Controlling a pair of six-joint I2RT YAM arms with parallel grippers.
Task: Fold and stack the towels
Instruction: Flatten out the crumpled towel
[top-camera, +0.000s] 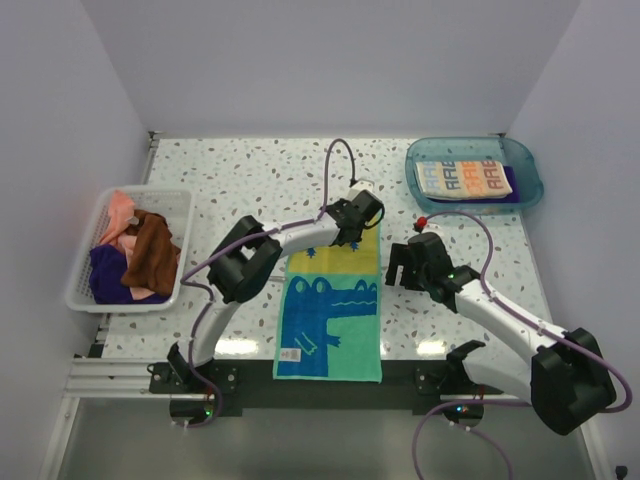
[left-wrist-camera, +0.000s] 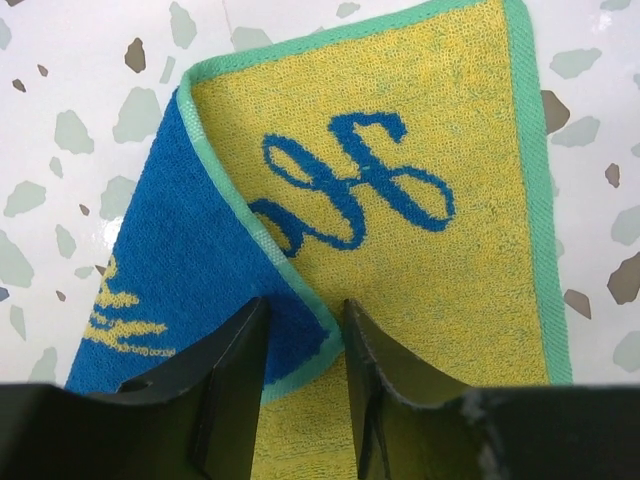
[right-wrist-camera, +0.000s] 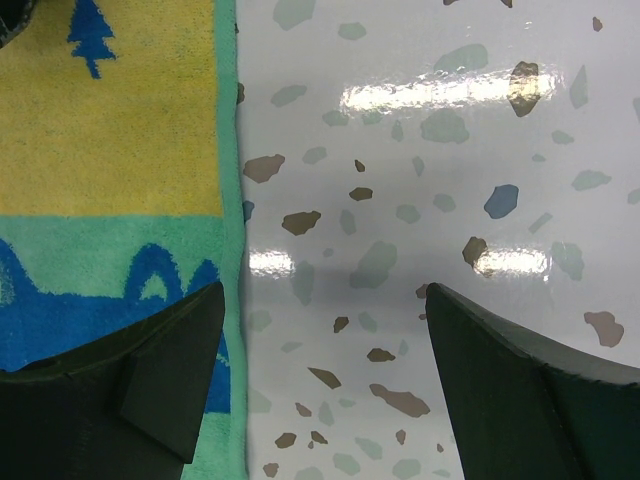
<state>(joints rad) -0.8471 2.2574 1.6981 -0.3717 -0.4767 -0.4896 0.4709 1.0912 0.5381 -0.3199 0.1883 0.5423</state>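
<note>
One speckled table (top-camera: 250, 170) carries one long crocodile towel (top-camera: 330, 320), lying lengthwise at near centre with bare top on either side. Your one basket (top-camera: 160, 194), left, holds three towels: pink (top-camera: 120, 212), brown (top-camera: 155, 250), purple (top-camera: 110, 275). One blue tray (top-camera: 525, 160), far right, holds a lettered towel (top-camera: 463, 178). Your left gripper (left-wrist-camera: 305, 305) straddles the crocodile towel's curled far corner; whether it pinches, you cannot tell. Your right gripper (right-wrist-camera: 325, 300) gapes wide beside its hem.

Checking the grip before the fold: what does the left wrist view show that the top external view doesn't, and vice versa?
Left wrist only: a corner of the crocodile towel turned over, blue underside up, lying between the fingers of the left gripper. Top external only: the basket of heaped towels, the tray holding the lettered towel, and the open right gripper beside the crocodile towel's right edge. Both: that towel, the left gripper, the speckled table.
</note>
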